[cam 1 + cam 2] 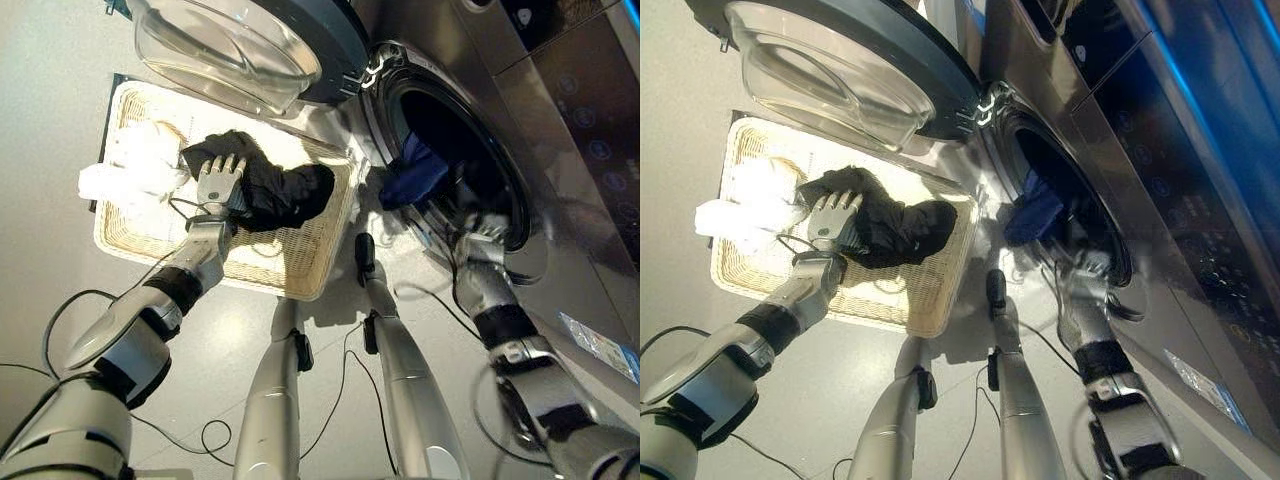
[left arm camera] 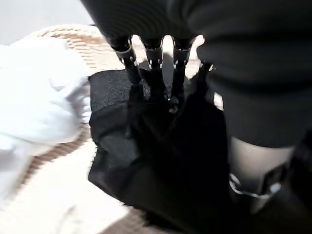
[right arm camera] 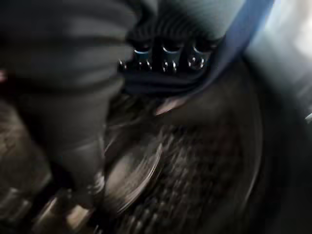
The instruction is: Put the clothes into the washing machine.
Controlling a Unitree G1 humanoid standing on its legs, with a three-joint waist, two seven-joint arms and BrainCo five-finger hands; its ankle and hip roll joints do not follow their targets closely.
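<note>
Grey floor (image 1: 40, 120) carries everything here, with the washing machine (image 1: 560, 130) standing at about 2 o'clock and its round glass door (image 1: 235, 45) swung wide toward 12.

Nearest, at about 10 o'clock, the left hand (image 1: 220, 183) lies over the black garment (image 1: 285, 190) in the wicker basket (image 1: 290, 265). Its fingers (image 2: 132, 73) reach down onto the cloth nearly straight, not visibly gathered round a fold, so I judge the hold is not yet made. White clothes (image 1: 135, 170) sit just beside the black piece, toward 10 o'clock in the same basket.

Farther off, at 3 o'clock, the right hand (image 1: 487, 232) is at the lower rim of the drum opening (image 1: 455, 150); whether its fingers are curled or straight I cannot tell. A blue garment (image 1: 412, 178) hangs partly out over the door seal.

To do this step well, the left fingers should press in and close on a thick bunch of black cloth near its middle, keeping clear of the white pile, so nothing trails when lifted. The blue piece probably wants pushing fully inside before more arrives.
</note>
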